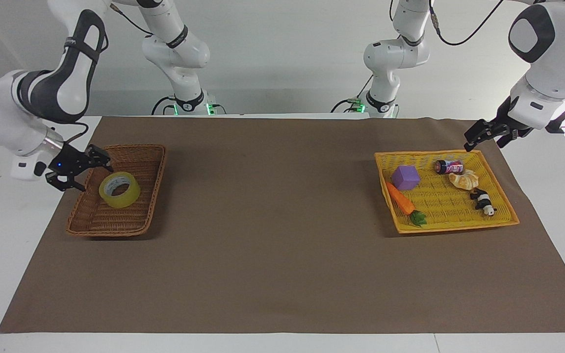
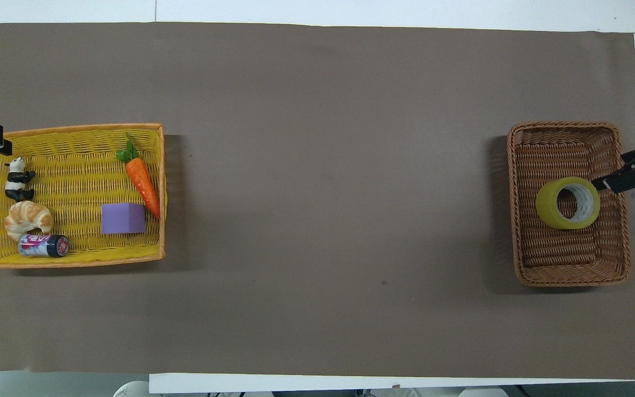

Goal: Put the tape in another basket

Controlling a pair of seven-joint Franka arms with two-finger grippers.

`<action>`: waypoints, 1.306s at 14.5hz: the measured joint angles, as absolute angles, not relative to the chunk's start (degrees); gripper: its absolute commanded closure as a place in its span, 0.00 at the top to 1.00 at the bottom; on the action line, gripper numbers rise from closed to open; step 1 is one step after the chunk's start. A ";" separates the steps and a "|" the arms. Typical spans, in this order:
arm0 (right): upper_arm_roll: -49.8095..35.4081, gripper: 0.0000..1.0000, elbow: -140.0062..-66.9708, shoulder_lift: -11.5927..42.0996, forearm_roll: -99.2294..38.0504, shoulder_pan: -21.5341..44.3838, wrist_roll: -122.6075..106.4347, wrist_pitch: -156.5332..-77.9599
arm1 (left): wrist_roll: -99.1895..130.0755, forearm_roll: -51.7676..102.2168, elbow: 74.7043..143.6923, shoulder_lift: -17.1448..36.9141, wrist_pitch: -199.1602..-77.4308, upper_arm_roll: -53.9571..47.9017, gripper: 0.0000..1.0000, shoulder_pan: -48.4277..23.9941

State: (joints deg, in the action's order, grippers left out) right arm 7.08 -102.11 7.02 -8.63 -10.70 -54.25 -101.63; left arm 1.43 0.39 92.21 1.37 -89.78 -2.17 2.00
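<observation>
The yellow tape (image 1: 112, 198) lies flat inside the brown wicker basket (image 1: 158, 182), at the right arm's end of the table. It also shows in the overhead view (image 2: 547, 210), in the middle of the basket (image 2: 568, 126). My right gripper (image 1: 85, 172) is open and empty, just off the tape, over the basket's rim at the table's end; the overhead view shows it too (image 2: 620, 177). My left gripper (image 1: 483, 138) waits open over the outer end of the yellow tray.
The flat yellow woven tray (image 1: 454, 226) at the left arm's end holds a purple cube (image 1: 406, 177), a carrot (image 1: 401, 198), a small can (image 1: 448, 166), a croissant (image 1: 464, 180) and a panda figure (image 1: 482, 201). A brown mat (image 1: 272, 220) covers the table.
</observation>
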 measured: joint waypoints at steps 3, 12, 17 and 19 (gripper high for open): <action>6.98 1.00 -100.26 3.37 -6.68 -7.49 -40.79 -100.07 | 1.43 0.39 92.21 1.37 -89.77 -2.17 1.00 2.00; 6.75 1.00 -85.67 2.44 -3.22 -1.14 -8.57 -81.01 | 1.43 0.38 92.21 1.37 -89.73 -2.16 1.00 2.00; 6.73 1.00 -84.02 4.60 -2.99 -0.89 -8.41 -79.73 | 1.43 0.38 92.21 1.37 -89.71 -2.16 1.00 2.00; 6.71 1.00 -84.19 4.24 -1.78 -0.07 -8.41 -79.34 | 1.43 0.38 92.21 1.37 -89.70 -2.16 1.00 2.00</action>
State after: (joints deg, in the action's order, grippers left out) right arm 6.71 -84.19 4.24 -1.78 -0.07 -8.41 -79.34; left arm 1.43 0.38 92.21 1.37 -89.70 -2.16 2.00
